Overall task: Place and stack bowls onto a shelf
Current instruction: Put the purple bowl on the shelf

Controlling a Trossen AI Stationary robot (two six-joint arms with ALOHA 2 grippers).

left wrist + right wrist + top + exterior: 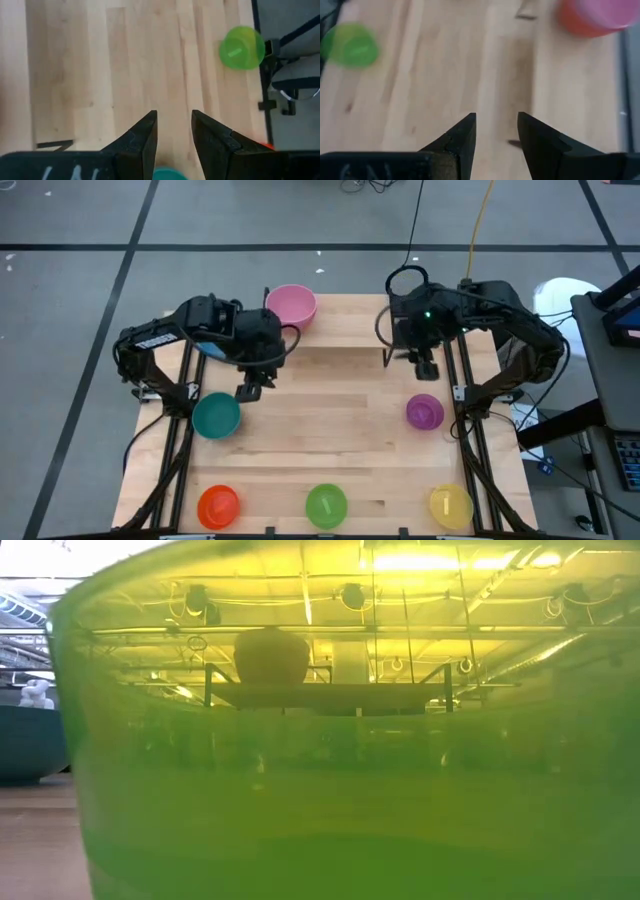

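The shelf (340, 325) stands at the table's far middle. On its far left corner sits a pink bowl (291, 305), and the right wrist view shows red under the pink bowl (595, 17). On the tabletop rest a teal bowl (216, 416), a purple bowl (425, 411), and, along the near edge, orange (218, 504), green (326, 504) and yellow (450, 504) bowls. My left gripper (250, 388) hangs open just beyond the teal bowl (170, 174), with nothing between its fingers. My right gripper (427, 370) hangs open above the table beyond the purple bowl, also holding nothing.
The green bowl (330, 790) stands right in front of the low camera and fills its view; the shelf (325, 695) shows dimly through it. Bare wood lies in the table's middle (330, 430). Black frame rails (470, 450) run along both table sides.
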